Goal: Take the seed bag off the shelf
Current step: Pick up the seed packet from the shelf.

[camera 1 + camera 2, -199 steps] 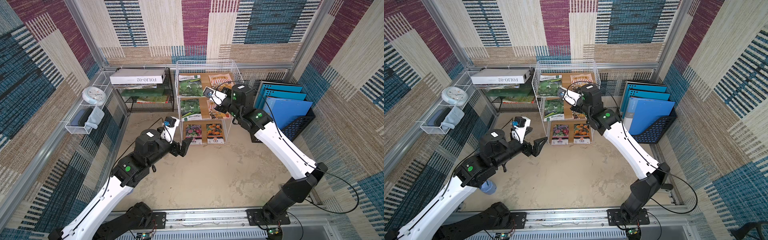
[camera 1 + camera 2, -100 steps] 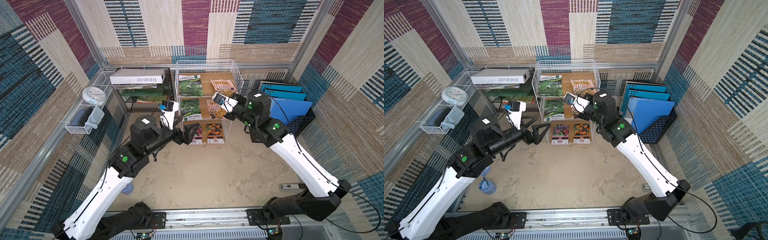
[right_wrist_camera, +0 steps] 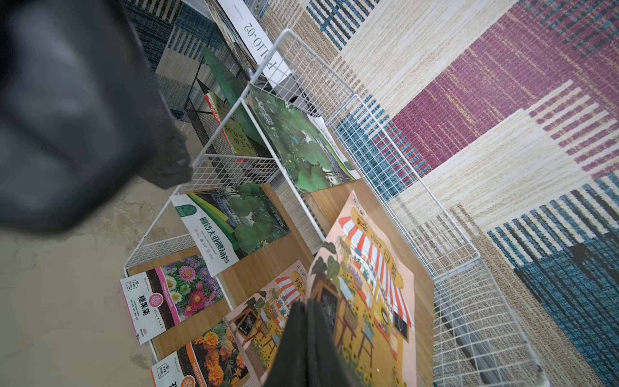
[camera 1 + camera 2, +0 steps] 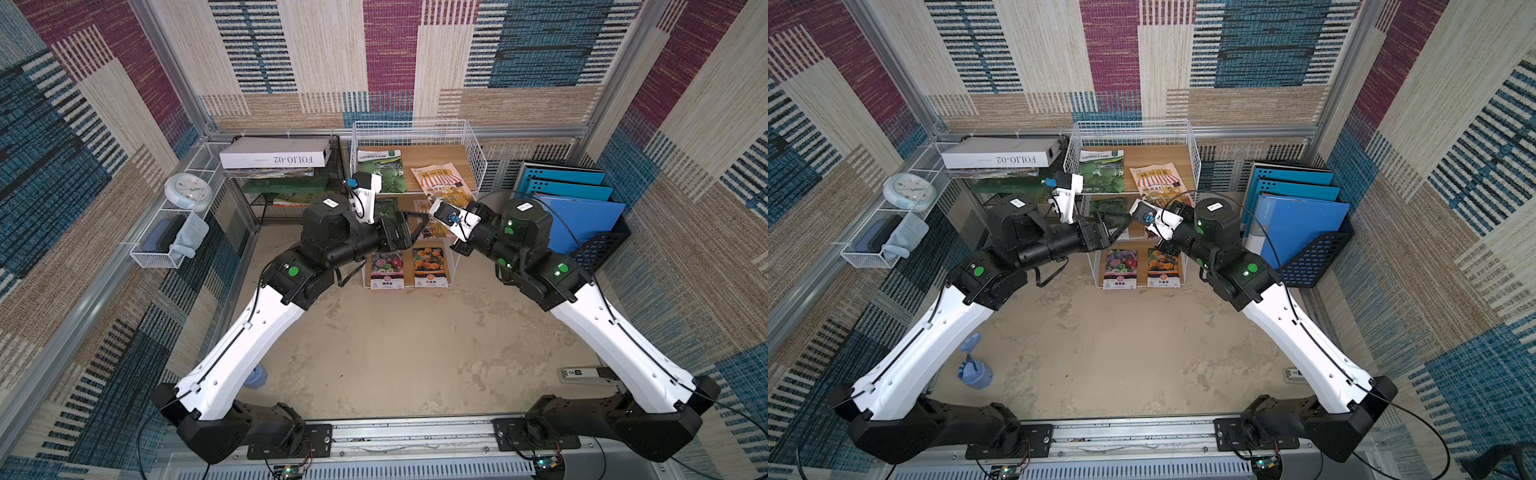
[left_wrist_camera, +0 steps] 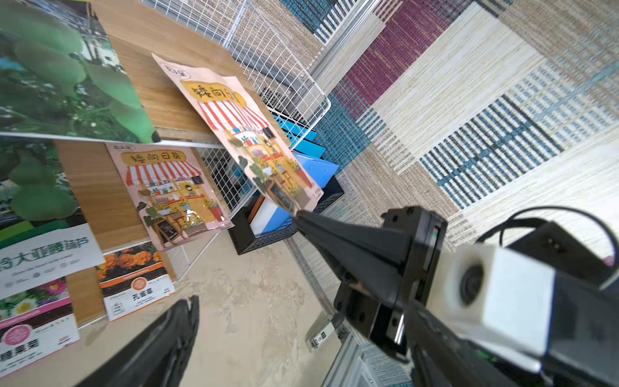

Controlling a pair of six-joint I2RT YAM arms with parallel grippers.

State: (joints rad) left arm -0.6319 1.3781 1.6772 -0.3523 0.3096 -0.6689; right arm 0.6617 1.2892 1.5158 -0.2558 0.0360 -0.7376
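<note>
- The seed bag (image 5: 248, 127), pink with a striped awning printed on it, lies half off the shelf's top board. Its far end is over the wood, and its near end juts past the front wire edge and tilts down in the air.
- Whether the far end rests on the board or is just clear of it is hard to tell from these angles.
- The right gripper (image 5: 299, 218) is pinched narrow on the bag's near edge, its fingers (image 3: 306, 335) flat against each other with the bag's edge between them.
- The shelf (image 4: 472, 143) has wire walls at the back and both sides, and its front is open. The bag sits near the right-hand wall.
- A strip of bare wood separates the bag from a green packet (image 4: 381, 171) on the same tier.
- A matching pink bag (image 5: 167, 194) lies flat on the middle tier, and two flower packets (image 4: 387, 267) overhang the bottom board's front edge.
- The left gripper (image 4: 1119, 227) is spread wide and empty, in front of the middle tier and close beside the right gripper.
- Bare floor (image 4: 399, 353) lies open in front of the shelf, between the two arms.
- Blue folders (image 4: 582, 208) stand in a black basket just to the right of the shelf.
</note>
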